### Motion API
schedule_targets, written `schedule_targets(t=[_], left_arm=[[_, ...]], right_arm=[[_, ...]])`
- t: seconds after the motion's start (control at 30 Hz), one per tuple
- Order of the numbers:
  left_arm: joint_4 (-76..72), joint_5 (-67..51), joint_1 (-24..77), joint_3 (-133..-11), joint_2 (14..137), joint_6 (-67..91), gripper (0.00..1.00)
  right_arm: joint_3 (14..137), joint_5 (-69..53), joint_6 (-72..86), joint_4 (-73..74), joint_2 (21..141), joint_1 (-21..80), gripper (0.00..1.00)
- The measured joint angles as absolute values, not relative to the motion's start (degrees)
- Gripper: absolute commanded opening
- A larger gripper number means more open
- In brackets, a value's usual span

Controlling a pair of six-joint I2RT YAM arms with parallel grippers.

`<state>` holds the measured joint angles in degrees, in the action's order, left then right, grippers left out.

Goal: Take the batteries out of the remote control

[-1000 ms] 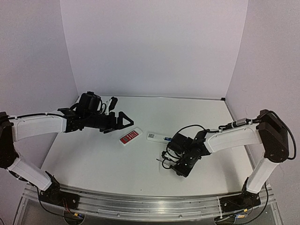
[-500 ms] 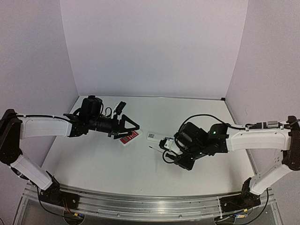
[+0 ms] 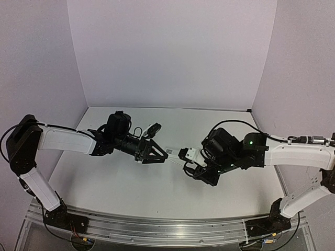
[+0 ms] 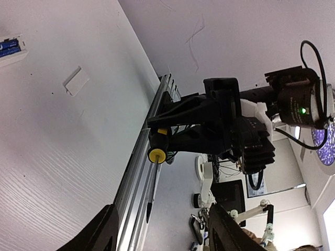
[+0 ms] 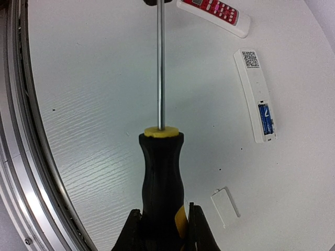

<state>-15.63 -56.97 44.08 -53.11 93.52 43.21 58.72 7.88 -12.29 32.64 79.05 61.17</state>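
The white remote control (image 5: 255, 89) lies back up, its compartment open at one end with a blue battery (image 5: 266, 118) showing inside. In the top view only a short part of the remote (image 3: 171, 152) shows between the two grippers. My left gripper (image 3: 156, 155) hovers just left of it, open, with the screwdriver's tip between its fingers (image 4: 107, 230). The remote's open end (image 4: 11, 48) sits at the top left of the left wrist view. My right gripper (image 5: 163, 222) is shut on a black and yellow screwdriver (image 5: 159, 172), whose shaft points away over the table.
A small flat white cover (image 5: 225, 207) lies loose on the table near the remote's open end. The red-faced remote (image 5: 214, 10) lies beyond the screwdriver tip. The table's metal front rail (image 4: 137, 172) runs close by.
My left arm has swung right over the red remote towards the white one, and its jaws have narrowed. The right arm has moved up with the screwdriver.
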Motion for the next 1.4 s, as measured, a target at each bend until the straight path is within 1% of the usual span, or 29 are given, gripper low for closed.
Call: schedule_targets(t=[0.13, 0.33, 0.4, 0.43, 0.47, 0.5, 0.53, 0.57, 0.63, 0.67, 0.7, 0.73, 0.77, 0.87, 1.03, 1.2, 1.4], left_arm=[[-17.56, -57.95, 44.15, -53.68, 95.05, 44.53, 0.35], [-19.90, -59.49, 44.29, -54.34, 97.58, 46.64, 0.01], [-20.36, -60.02, 44.34, -54.51, 98.11, 47.39, 0.00], [-20.66, -60.12, 44.35, -54.61, 98.36, 47.57, 0.00], [-21.01, -60.22, 44.36, -54.67, 98.61, 47.83, 0.00], [-21.40, -60.32, 44.36, -54.70, 98.85, 48.13, 0.00], [-21.96, -60.40, 44.36, -54.70, 99.09, 48.49, 0.00], [-22.56, -60.40, 44.36, -54.70, 99.29, 48.80, 0.00], [-23.59, -60.32, 44.36, -54.70, 99.60, 49.55, 0.00], [-24.13, -60.33, 44.36, -54.70, 99.71, 49.86, 0.00], [-24.92, -60.29, 44.37, -54.70, 99.80, 50.36, 0.00], [-25.92, -60.24, 44.37, -54.68, 99.88, 50.89, 0.00], [-27.17, -60.19, 44.36, -54.66, 99.94, 51.46, 0.00], [-32.40, -60.05, 44.14, -54.57, 100.33, 53.65, 0.00], [-40.74, -59.14, 42.91, -53.98, 100.96, 56.68, 0.00], [-44.37, -58.44, 42.37, -54.24, 101.92, 57.70, 0.00], [-47.08, -58.46, 42.41, -56.88, 103.41, 58.53, 0.00]], right_arm=[[58.72, 8.20, -12.91, 32.70, 79.05, 61.17, 0.00], [58.72, 8.62, -13.63, 32.78, 79.05, 61.17, 0.00], [58.72, 8.61, -13.96, 32.87, 79.05, 61.17, 0.00], [58.72, 8.68, -14.05, 32.99, 79.05, 61.17, 0.02], [58.73, 8.79, -14.11, 33.06, 79.05, 61.16, 0.07], [58.74, 8.93, -14.15, 33.11, 79.05, 61.15, 0.20], [58.74, 9.17, -14.17, 33.19, 79.05, 61.17, 0.28], [58.74, 9.63, -14.12, 33.26, 79.05, 61.17, 0.42], [58.80, 10.53, -13.57, 33.20, 79.05, 61.17, 0.60], [58.86, 10.98, -12.79, 33.12, 79.03, 61.17, 0.71], [58.88, 11.48, -11.91, 32.97, 78.97, 61.17, 0.80], [58.89, 11.96, -10.97, 32.76, 78.83, 61.15, 0.86], [58.89, 12.43, -9.93, 32.49, 78.60, 61.10, 0.89], [56.80, 11.32, -2.14, 28.75, 74.98, 58.69, 0.90], [47.01, -0.87, 15.26, 18.20, 62.25, 44.89, 0.91], [41.28, -8.67, 26.35, 10.36, 57.25, 44.28, 0.92], [40.45, -10.95, 36.92, 3.69, 57.21, 44.29, 0.91]])
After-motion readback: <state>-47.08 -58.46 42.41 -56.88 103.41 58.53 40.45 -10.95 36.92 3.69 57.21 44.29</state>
